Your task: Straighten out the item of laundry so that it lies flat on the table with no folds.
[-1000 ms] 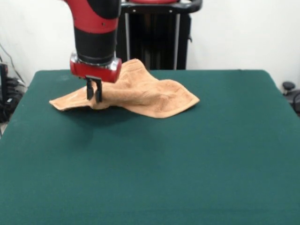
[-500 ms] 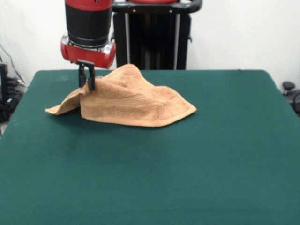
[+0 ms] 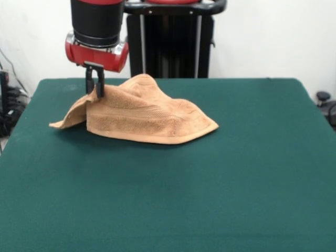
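The item of laundry (image 3: 142,113), an orange-tan terry towel, sits bunched and humped on the far left part of the green table (image 3: 173,194). Its left part is lifted off the cloth, and a corner trails down to the table at the far left. My gripper (image 3: 95,92) hangs from the red and black arm at the towel's upper left edge, shut on a fold of the towel. The towel's right corner lies flat on the table.
A black stand (image 3: 168,42) rises behind the table's far edge. Cables and dark gear sit off the table's left side (image 3: 8,105), and a black object lies off its right side (image 3: 325,102).
My gripper has risen and shifted slightly left with the towel edge pinched in it. The towel's left part has come up off the table and now drapes taller.
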Controlling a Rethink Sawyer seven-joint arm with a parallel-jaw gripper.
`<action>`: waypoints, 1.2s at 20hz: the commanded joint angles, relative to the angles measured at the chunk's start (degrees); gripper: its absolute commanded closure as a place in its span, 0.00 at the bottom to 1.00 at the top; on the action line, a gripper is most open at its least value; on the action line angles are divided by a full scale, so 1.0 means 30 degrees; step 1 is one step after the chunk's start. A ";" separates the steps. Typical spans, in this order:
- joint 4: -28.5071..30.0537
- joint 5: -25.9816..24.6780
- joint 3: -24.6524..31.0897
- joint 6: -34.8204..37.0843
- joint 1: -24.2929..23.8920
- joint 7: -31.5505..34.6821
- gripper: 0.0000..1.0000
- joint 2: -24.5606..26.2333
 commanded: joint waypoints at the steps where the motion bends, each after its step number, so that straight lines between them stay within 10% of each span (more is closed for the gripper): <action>1: 0.1895 0.0590 0.1444 0.2114 0.0530 0.0765 1.00 -0.0799; 24: 0.1617 -0.0188 0.1566 -0.4044 0.0152 0.2141 1.00 0.3629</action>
